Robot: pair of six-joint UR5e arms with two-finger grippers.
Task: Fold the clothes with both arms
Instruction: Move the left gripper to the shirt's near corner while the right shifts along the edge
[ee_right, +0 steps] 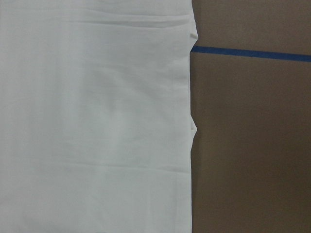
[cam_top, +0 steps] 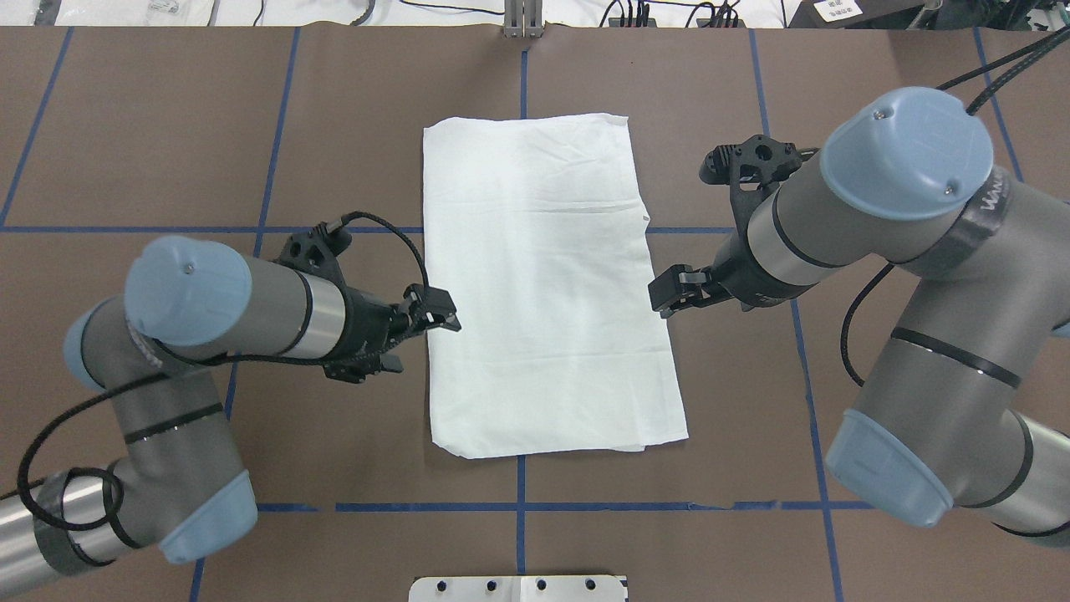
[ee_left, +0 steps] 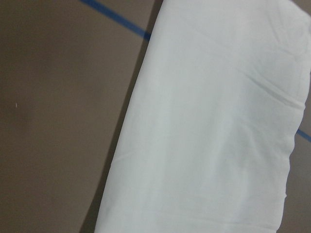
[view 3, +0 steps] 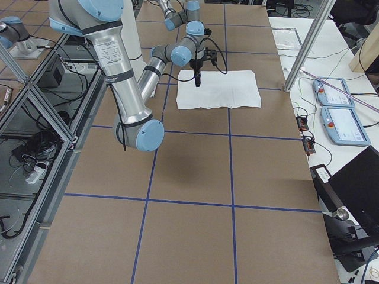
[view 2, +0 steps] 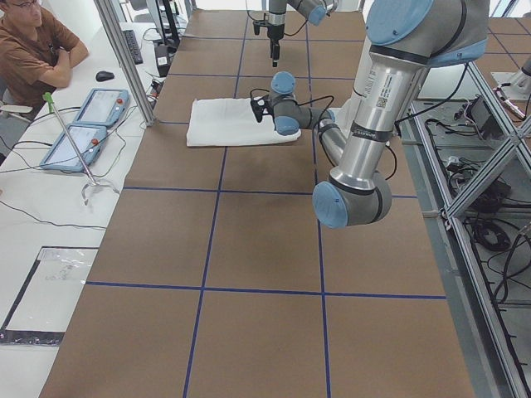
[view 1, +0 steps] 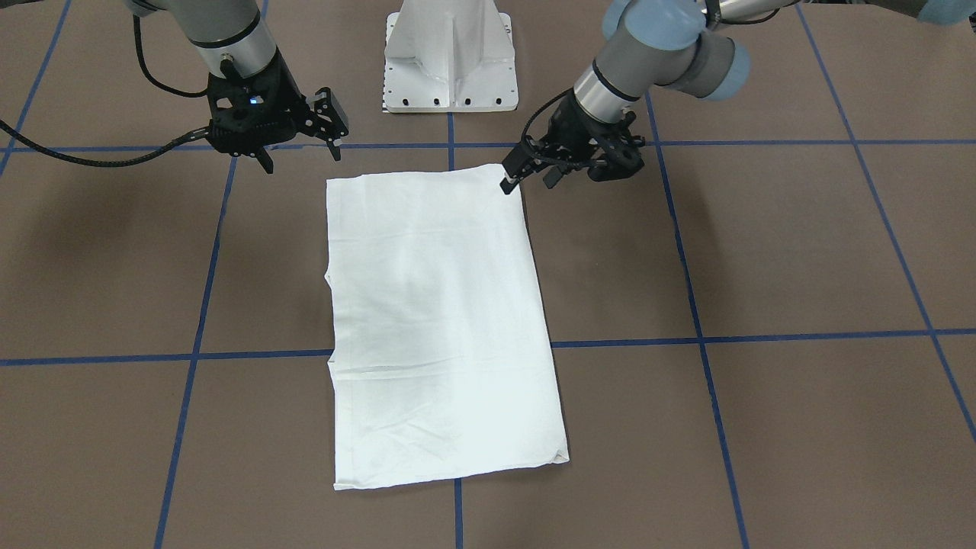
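Note:
The white shirt (view 1: 438, 320) lies flat on the brown table, folded into a long rectangle; its text, collar and label are hidden. It also shows in the overhead view (cam_top: 543, 284) and fills much of the left wrist view (ee_left: 209, 136) and the right wrist view (ee_right: 92, 121). My left gripper (view 1: 528, 177) hovers open and empty beside the shirt's robot-side corner; in the overhead view this gripper (cam_top: 411, 339) is at the shirt's left edge. My right gripper (view 1: 300, 152) hovers open and empty just off the other robot-side corner, and in the overhead view it (cam_top: 698, 293) is at the shirt's right edge.
The white pedestal base (view 1: 450, 61) stands just behind the shirt's near end. Blue tape lines (view 1: 762, 335) grid the brown table. A seated person (view 2: 37, 50) and two tablets (view 2: 87, 124) are at a side desk beyond the table's far edge.

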